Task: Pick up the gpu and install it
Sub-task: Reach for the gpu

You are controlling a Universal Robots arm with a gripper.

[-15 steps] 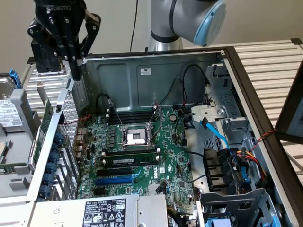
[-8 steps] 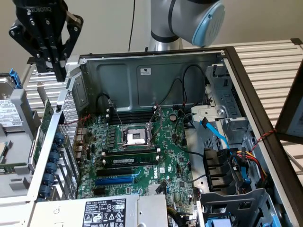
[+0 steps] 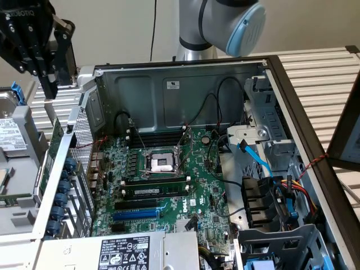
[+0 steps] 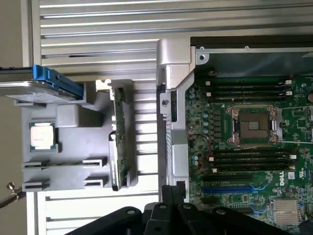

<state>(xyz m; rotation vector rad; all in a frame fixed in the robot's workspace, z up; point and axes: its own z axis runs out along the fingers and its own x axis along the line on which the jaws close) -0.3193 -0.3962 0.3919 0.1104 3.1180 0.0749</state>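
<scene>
The end effector [image 3: 48,84] is clenched and empty, held at ten o'clock of the open case [image 3: 185,84] in the exterior view. The gpu [image 4: 119,142] is stood on edge in a grey holder [image 4: 73,147] at the case's nine o'clock, probably so that its upper edge is offered for grasping.

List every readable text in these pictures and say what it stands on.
"DELL": printed on the motherboard.
Power supply label: print too small to read.
Hard drive label: too blurred to read.
Sticker on the case's back wall: too small to read.
</scene>
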